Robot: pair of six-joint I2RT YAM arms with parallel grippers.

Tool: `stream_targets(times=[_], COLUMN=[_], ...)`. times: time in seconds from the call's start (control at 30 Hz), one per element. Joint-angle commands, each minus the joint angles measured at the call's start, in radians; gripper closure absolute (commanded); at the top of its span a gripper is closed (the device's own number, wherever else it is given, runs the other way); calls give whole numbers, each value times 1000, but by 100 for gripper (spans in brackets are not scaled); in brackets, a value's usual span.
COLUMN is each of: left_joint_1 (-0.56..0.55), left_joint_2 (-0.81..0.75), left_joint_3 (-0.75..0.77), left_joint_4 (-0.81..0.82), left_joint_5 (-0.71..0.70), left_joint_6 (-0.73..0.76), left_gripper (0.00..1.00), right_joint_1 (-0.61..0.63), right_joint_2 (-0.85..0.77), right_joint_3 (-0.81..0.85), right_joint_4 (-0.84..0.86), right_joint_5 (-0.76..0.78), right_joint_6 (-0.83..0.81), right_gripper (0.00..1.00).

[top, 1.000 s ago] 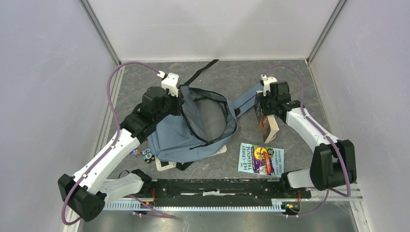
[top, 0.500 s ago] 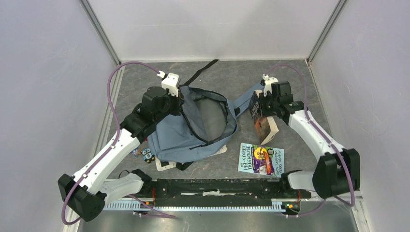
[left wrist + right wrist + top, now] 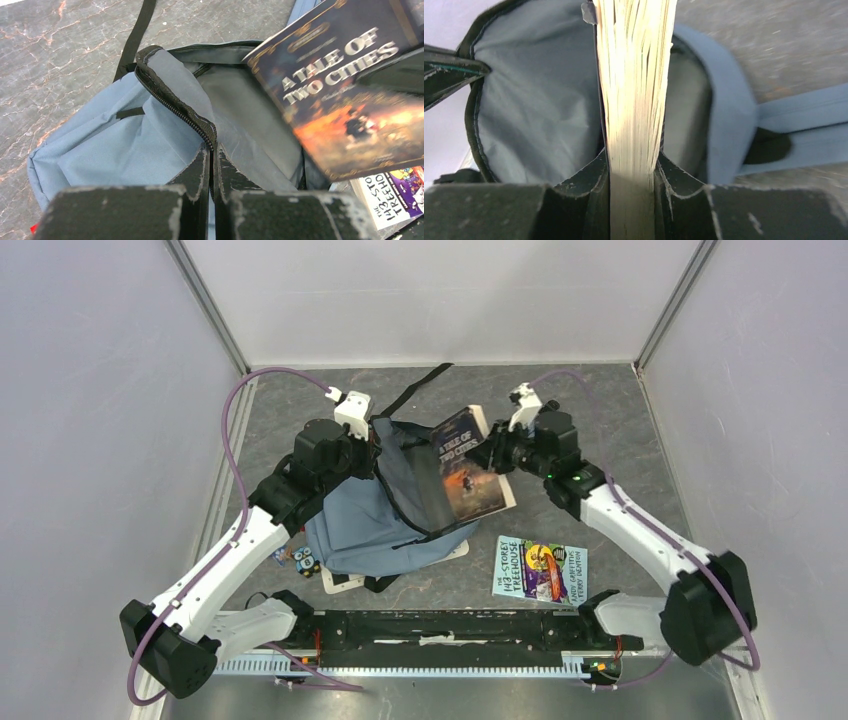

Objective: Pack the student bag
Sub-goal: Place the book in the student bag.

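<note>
The student bag (image 3: 360, 525) lies open in the middle of the table, its grey lining facing up. My left gripper (image 3: 376, 448) is shut on the zip edge of the bag's opening (image 3: 176, 107) and holds it up; in the left wrist view the fingers (image 3: 200, 170) pinch the black zip. My right gripper (image 3: 497, 452) is shut on a paperback, "A Tale of Two Cities" (image 3: 468, 470), held tilted over the bag's mouth. In the right wrist view the book's pale page edge (image 3: 636, 75) runs up between the fingers (image 3: 589, 175), with the bag lining (image 3: 539, 100) behind it.
A second book, "143-Storey Treehouse" (image 3: 540, 570), lies flat on the table right of the bag. A white flat item (image 3: 340, 580) and a small owl trinket (image 3: 305, 563) poke out under the bag's near-left side. Blue shoulder straps (image 3: 505, 445) and a black strap (image 3: 415, 390) trail behind.
The right arm has swung left and carried the paperback from above the table beside the bag to over the bag's opening, its cover now facing up. The left arm has stayed put.
</note>
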Motion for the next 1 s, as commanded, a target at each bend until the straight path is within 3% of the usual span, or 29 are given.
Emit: stream_targets(times=[0.0, 0.17, 0.53, 0.97], left_joint_1=[2, 2, 2, 2], left_joint_2=[-21, -37, -79, -78], left_joint_3=[-4, -16, -52, -58], left_joint_4=[73, 94, 164, 176], left_joint_5=[28, 59, 161, 184], left_joint_6=[-21, -19, -7, -7], left_gripper=[98, 98, 98, 98], right_joint_1=[81, 147, 163, 268], right_joint_2=[82, 195, 333, 510], right_joint_3=[24, 38, 38, 10], right_joint_4=[274, 366, 617, 689], right_joint_5=[-83, -99, -89, 13], right_joint_6=[137, 214, 506, 527], right_gripper=[100, 100, 100, 100])
